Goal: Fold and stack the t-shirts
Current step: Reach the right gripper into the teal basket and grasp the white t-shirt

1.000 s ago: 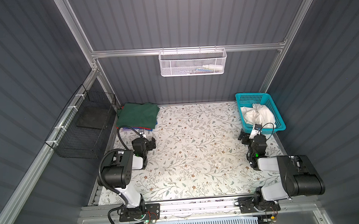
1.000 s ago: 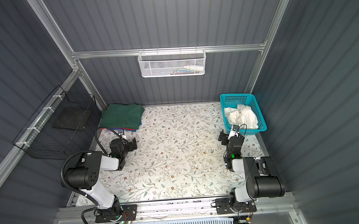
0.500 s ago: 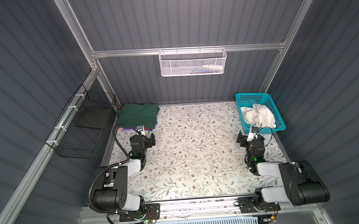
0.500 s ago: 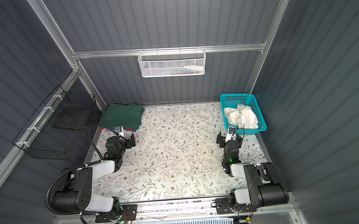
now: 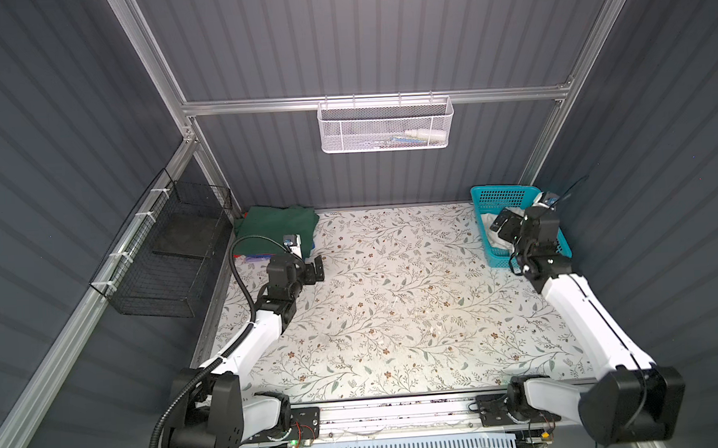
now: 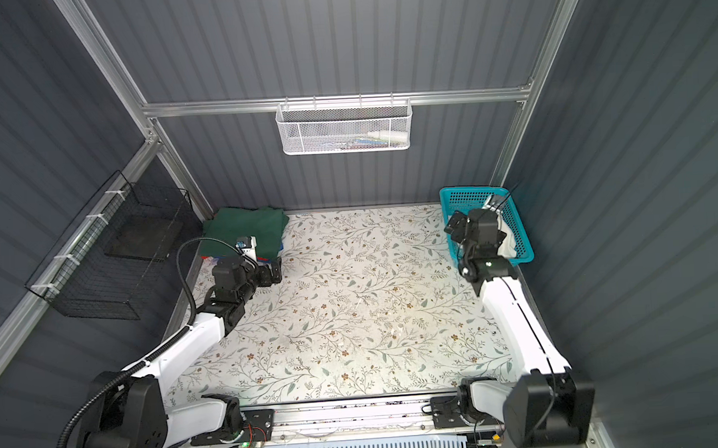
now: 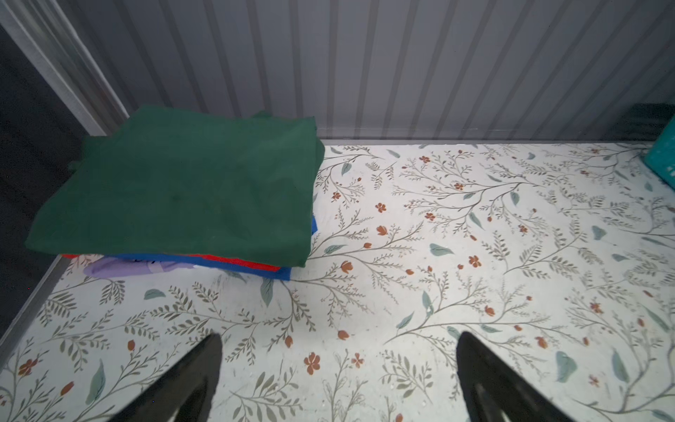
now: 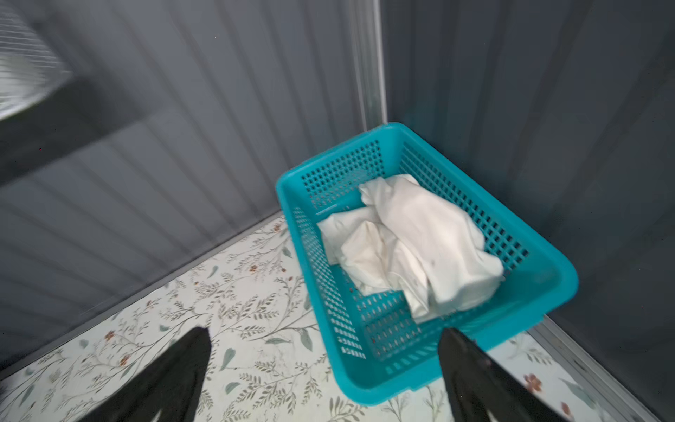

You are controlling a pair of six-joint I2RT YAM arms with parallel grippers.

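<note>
A crumpled white t-shirt point(image 8: 409, 248) lies in the teal basket point(image 8: 365, 387) at the back right corner; in both top views only a bit of the white t-shirt point(image 5: 488, 220) point(image 6: 509, 245) shows past my arm. My right gripper point(image 8: 325, 330) point(image 5: 501, 225) point(image 6: 453, 225) hovers open over the basket's near left edge, holding nothing. At the back left a folded dark green t-shirt point(image 7: 182, 190) point(image 5: 274, 226) point(image 6: 245, 230) tops a stack with blue and red-edged t-shirts point(image 7: 255, 265) beneath. My left gripper point(image 7: 338, 336) point(image 5: 315, 270) point(image 6: 274, 272) stands open and empty above the table, just in front of that stack.
A lilac garment point(image 7: 120, 268) sticks out at the stack's bottom. The floral table point(image 5: 393, 294) spans the cell. A white mesh basket point(image 5: 384, 128) hangs on the back rail and a black wire basket point(image 5: 171, 250) on the left wall. Grey ribbed walls close three sides.
My right arm has risen, bringing its gripper higher above the basket's near edge. The left arm has stretched out and lifted a little. Both grippers stayed open.
</note>
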